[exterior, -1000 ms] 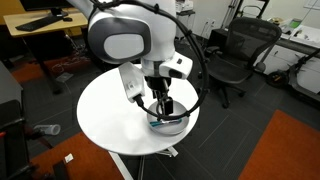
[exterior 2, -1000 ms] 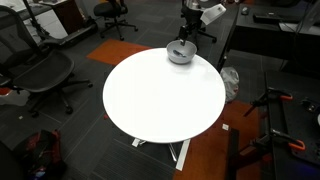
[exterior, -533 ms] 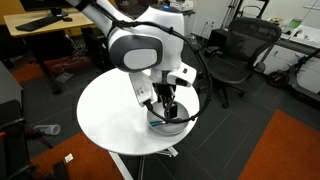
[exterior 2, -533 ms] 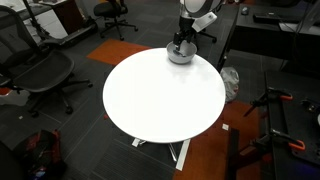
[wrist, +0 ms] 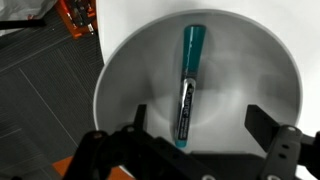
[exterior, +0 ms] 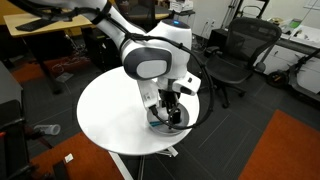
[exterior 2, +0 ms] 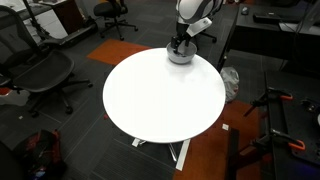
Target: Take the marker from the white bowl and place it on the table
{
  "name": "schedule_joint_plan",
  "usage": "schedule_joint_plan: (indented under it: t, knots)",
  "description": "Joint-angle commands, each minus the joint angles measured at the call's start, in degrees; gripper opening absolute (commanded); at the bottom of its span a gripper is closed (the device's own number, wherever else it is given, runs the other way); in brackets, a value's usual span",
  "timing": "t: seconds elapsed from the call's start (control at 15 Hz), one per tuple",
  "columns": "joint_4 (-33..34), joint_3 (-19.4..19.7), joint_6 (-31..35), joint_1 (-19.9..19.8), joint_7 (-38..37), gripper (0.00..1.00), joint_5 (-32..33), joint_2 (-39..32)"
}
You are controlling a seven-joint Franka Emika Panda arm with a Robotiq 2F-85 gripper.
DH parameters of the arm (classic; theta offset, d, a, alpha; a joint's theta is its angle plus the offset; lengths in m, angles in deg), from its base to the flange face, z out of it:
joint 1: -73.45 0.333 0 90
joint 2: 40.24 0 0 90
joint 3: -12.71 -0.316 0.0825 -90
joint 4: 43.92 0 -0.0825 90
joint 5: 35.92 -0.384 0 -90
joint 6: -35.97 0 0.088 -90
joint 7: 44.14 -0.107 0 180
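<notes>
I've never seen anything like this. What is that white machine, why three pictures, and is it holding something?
The white machine is a robot arm with a two-fingered gripper at its tip. Two pictures come from cameras standing in the room; the third from a camera on the arm's wrist, looking down. On the round white table stands a white bowl, and in it lies a teal marker. The gripper is open over the bowl, its fingers either side of the marker. It holds nothing yet.
</notes>
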Motion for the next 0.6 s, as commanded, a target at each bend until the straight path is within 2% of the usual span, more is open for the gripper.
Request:
schedule_joint_plan:
  t: [0.0,0.47,0.53]
  knots:
    - [4.85,-0.53,-3.34,-0.77,-2.05,1.00,-1.28,-2.99]
    - [8.81,-0.26,-7.01,-0.44,-4.58,1.00,-1.05,-6.46]
    - [9.20,-0.20,-7.19,-0.41,-4.94,0.87,-1.05,-6.81]
